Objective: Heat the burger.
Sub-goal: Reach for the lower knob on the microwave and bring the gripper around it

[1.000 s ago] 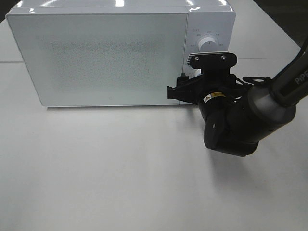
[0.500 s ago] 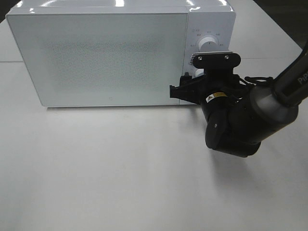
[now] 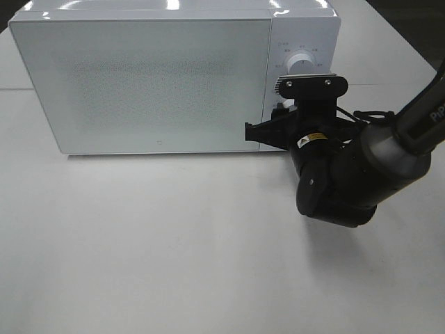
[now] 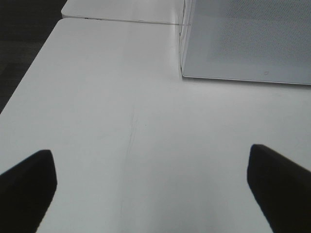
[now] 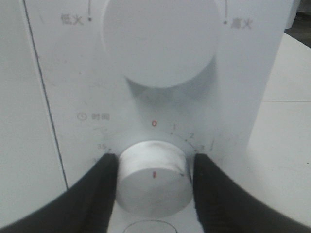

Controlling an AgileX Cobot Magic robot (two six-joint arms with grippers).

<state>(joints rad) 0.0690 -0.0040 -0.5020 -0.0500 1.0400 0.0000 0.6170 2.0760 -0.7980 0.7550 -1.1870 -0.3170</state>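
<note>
A white box-shaped microwave oven [image 3: 160,76] fills the upper half of the high view, standing on a white table [image 3: 174,243] with its frosted door shut. The burger shows in no view. Right of centre, the black right gripper [image 5: 154,160] has its jaws pinching the small round white timer knob [image 5: 146,194], below the larger white dial [image 5: 160,39]. The left gripper [image 4: 155,194] hangs over the table, jaws spread wide.

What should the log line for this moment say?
right tool: gripping timer knob | left tool: open, over table | microwave door: shut | burger: not in view
</note>
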